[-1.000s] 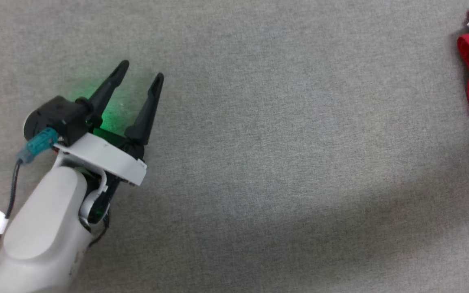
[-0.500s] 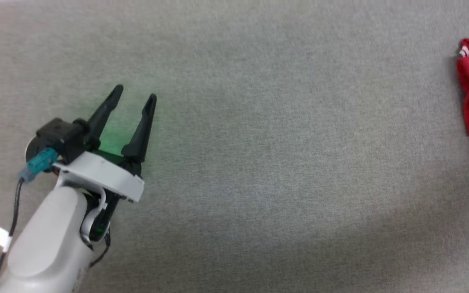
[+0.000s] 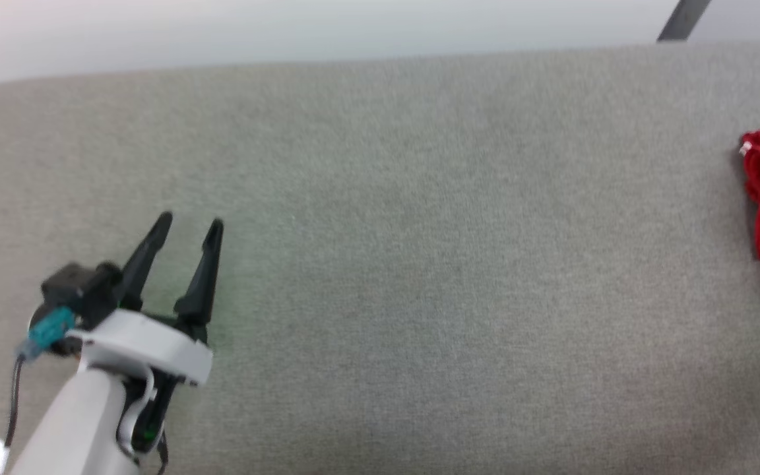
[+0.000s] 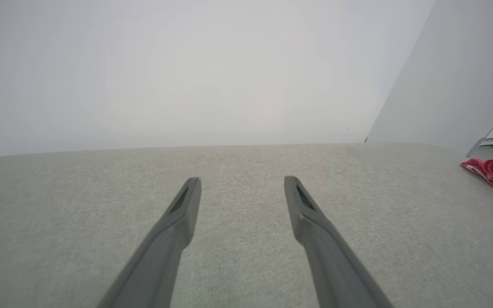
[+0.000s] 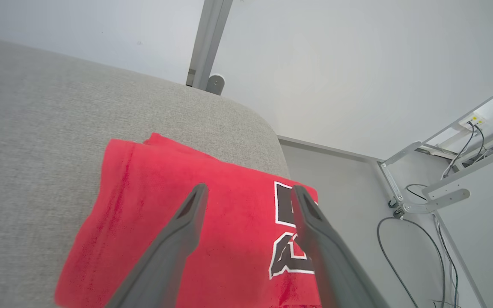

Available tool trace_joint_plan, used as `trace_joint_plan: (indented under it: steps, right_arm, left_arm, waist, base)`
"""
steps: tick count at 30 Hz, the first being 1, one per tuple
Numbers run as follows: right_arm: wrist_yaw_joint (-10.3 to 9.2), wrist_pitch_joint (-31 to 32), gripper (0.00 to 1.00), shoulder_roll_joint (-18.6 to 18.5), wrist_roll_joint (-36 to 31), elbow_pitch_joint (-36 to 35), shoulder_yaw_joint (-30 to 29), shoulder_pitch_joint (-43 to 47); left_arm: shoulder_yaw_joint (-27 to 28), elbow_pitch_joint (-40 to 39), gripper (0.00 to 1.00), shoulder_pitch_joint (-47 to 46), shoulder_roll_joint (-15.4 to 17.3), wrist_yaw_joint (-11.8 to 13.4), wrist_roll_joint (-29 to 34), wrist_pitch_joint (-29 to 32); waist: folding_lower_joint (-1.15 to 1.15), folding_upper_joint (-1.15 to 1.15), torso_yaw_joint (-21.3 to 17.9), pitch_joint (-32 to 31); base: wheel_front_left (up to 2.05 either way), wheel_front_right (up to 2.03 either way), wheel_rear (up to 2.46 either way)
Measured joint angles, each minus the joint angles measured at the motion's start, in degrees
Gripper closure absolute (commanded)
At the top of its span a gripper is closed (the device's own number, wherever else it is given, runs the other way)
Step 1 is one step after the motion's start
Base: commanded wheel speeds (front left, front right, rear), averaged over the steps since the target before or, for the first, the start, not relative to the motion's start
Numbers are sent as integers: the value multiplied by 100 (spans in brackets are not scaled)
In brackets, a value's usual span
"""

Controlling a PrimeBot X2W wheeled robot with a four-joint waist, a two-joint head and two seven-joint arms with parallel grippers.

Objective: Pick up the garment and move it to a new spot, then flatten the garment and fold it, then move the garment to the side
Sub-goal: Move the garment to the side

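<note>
Grey cloth surface (image 3: 419, 264) underlies the left gripper (image 3: 190, 221), fingers (image 3: 204, 264) splayed.

The garment (image 5: 144, 205) is red with black, white-outlined characters and white-striped trim, the desk (image 3: 419, 264) is covered in uniform grey woven fabric, the fingers (image 3: 200, 277) are black, and the connector (image 3: 47, 328) beside them is teal.

soft, even light. head view slightly blurred, with a faint green glow on the counter (image 3: 380, 264) by the left fingers (image 3: 202, 269). left wrist view hazy, washed pale; right wrist view sharper.
</note>
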Motion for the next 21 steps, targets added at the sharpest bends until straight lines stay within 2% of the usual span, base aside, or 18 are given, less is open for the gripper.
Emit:
trace_joint_plan:
  steps: [4,12,21]
  right_arm:
    - [0,-64,0,134,56,-266,-52,352]
    - [0,-71,0,300,-194,-1723,-777,1295]
    - [0,-71,0,1047,-969,-3215,-1880,2717]
  left_arm:
    - [232,-15,0,351,-38,0,38,0]
    - [733,-67,0,993,-98,0,133,0]
    - [1059,-188,0,1570,-126,0,276,0]
  waist:
    - [0,0,77,-302]
    - [0,0,192,-866]
    - [0,0,319,-1320]
  base:
    - [0,0,0]
    - [0,0,0]
    - [0,0,0]
